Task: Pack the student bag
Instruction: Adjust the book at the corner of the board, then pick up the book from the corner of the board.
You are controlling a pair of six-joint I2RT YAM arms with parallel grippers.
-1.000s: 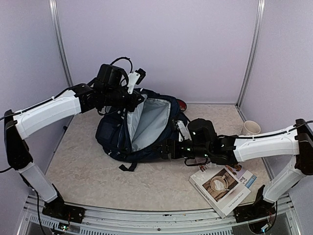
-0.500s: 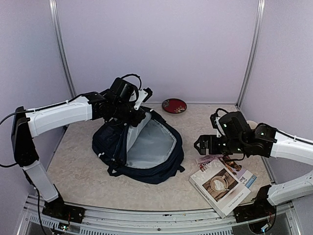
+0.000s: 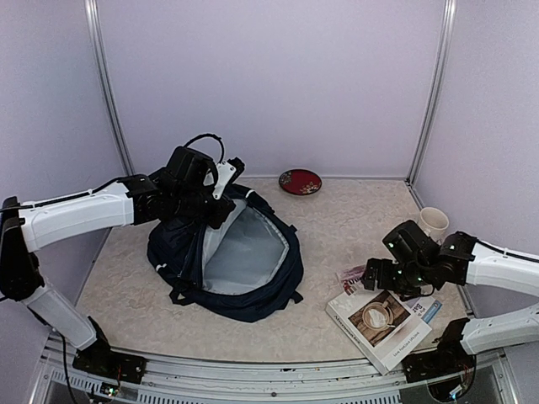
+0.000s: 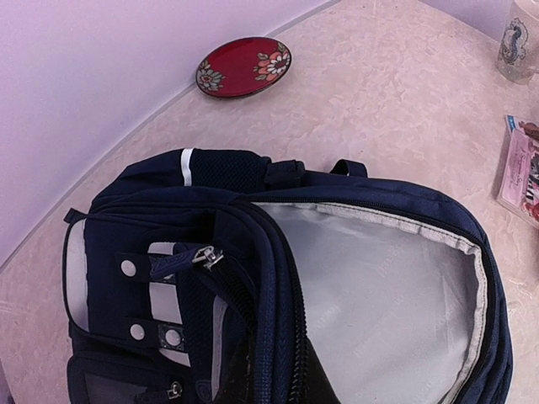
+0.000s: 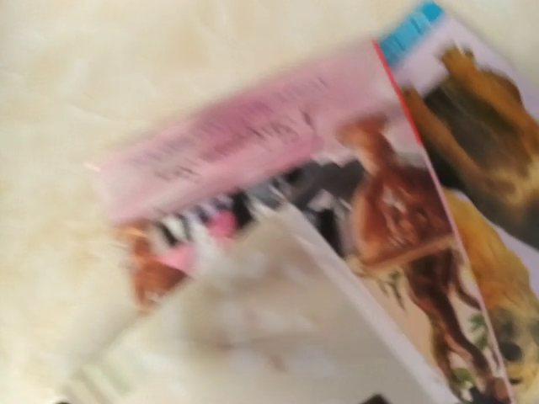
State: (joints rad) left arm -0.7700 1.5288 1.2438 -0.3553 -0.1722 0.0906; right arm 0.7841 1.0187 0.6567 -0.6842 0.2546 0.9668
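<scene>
The navy student bag [image 3: 181, 248] lies on the table left of centre, its main compartment open and the light grey lining [image 3: 244, 252] showing. My left gripper [image 3: 217, 202] is at the bag's upper rim. In the left wrist view it is shut on the bag's zipped opening edge [image 4: 271, 337], holding it up. The white patch with dark slots [image 4: 160, 303] shows beside it. My right gripper [image 3: 373, 276] hovers low over a stack of books [image 3: 381, 318] at the front right. The right wrist view is blurred and its fingers do not show.
A red flowered plate [image 3: 301, 181] lies at the back wall, also in the left wrist view [image 4: 244, 66]. A pale cup [image 3: 434, 220] stands at the right. A pink magazine [image 5: 244, 139] lies under a white book [image 5: 286, 337].
My right arm has pulled out of the bag, swung right and dropped over the books. The left gripper lowered the bag's rim slightly leftward. The bag now lies flatter and wider open.
</scene>
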